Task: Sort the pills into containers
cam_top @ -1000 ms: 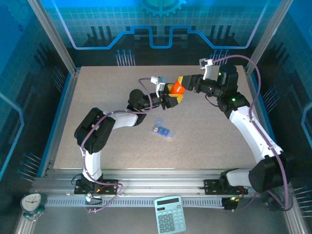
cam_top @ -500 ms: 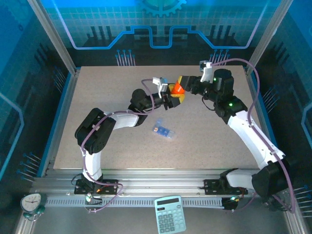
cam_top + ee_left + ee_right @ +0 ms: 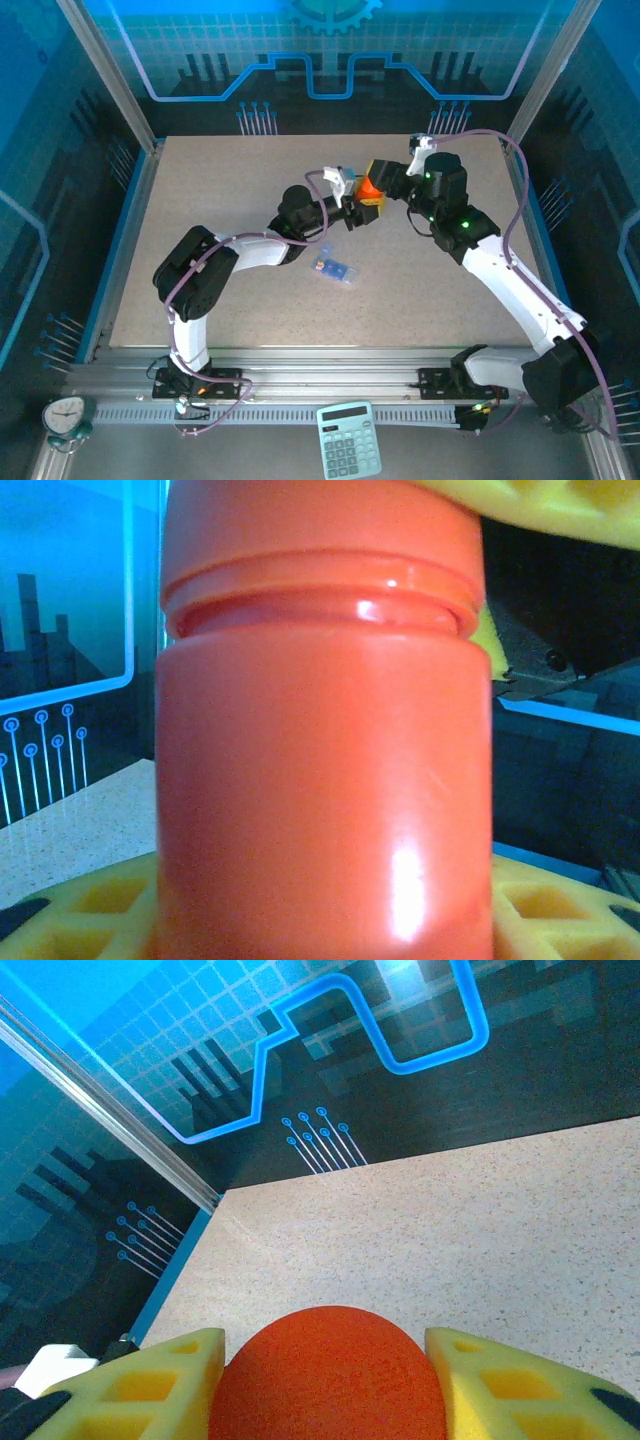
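Holding orange bottle (image 3: pixel 367 188): left gripper (image 3: pixel 357 204) body; right gripper (image 3: pixel 377 176) cap (image 3: pixel 328 1375)

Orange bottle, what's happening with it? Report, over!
Left claw gripping orange bottle. Right claw clamped on its cap. Pill box lying on table, apart from both claws. Nothing in the way.

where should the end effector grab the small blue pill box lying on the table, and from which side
Grip the pill box across its narrow width, pinching the two long side walls near the middle, coming straight down. It lies flat and low on the table, so a sideways approach would likely slip off; turn the wrist to match its diagonal lie.
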Controlling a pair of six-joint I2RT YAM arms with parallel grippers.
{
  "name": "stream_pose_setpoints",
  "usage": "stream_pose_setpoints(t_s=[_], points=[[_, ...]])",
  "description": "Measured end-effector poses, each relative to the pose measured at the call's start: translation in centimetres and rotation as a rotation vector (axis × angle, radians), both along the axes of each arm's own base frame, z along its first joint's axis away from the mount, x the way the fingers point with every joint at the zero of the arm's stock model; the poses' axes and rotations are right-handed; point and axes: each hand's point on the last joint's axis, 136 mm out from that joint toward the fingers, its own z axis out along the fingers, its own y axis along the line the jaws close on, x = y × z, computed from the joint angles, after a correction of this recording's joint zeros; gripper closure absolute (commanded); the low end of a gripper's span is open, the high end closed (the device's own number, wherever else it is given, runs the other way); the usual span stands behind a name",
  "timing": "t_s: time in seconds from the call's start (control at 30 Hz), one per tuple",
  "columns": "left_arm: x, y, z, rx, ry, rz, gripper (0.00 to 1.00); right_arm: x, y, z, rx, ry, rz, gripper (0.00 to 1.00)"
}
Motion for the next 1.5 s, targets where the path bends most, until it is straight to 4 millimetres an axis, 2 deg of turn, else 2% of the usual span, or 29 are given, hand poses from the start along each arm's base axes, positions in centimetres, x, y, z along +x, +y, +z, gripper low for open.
stream_pose_setpoints(t_s=[0.17, 0.4, 0.47, 0.6, 0.77, 0.93, 1.23, 1.5], points=[[-0.1, -0.1, 0.0, 0.001, 0.001, -0.002, 0.89, -0.1, 0.0, 0.0, -0.023, 0.009, 0.007, 0.41], [-0.9, -0.6, 0.7, -0.016, -0.026, -0.024, 0.89, -0.6, 0.0, -0.2, -0.049, 0.049, 0.082, 0.21], [-1.1, -0.6, 1.0, -0.029, -0.031, -0.033, 0.89, -0.7, -0.4, 0.1, -0.047, 0.054, 0.102, 0.14], [-1.2, -0.1, 1.7, -0.053, -0.035, -0.055, 0.89, -1.3, -1.5, 1.9, -0.031, 0.025, 0.147, 0.09], [-1.0, 1.0, 2.3, -0.078, -0.021, -0.094, 0.88, -2.5, -2.4, 4.5, -0.016, -0.046, 0.227, 0.09], [-1.3, 1.9, 2.5, -0.091, 0.009, -0.161, 0.88, -2.0, -2.6, 5.7, 0.000, -0.078, 0.359, 0.11], [-2.7, 1.9, 2.4, -0.087, 0.074, -0.272, 0.88, -1.4, 0.2, 4.8, 0.008, -0.042, 0.586, 0.11], [-3.1, 1.8, 3.1, -0.092, 0.078, -0.309, 0.88, -2.5, 2.8, 4.3, -0.021, -0.028, 0.684, 0.15]])
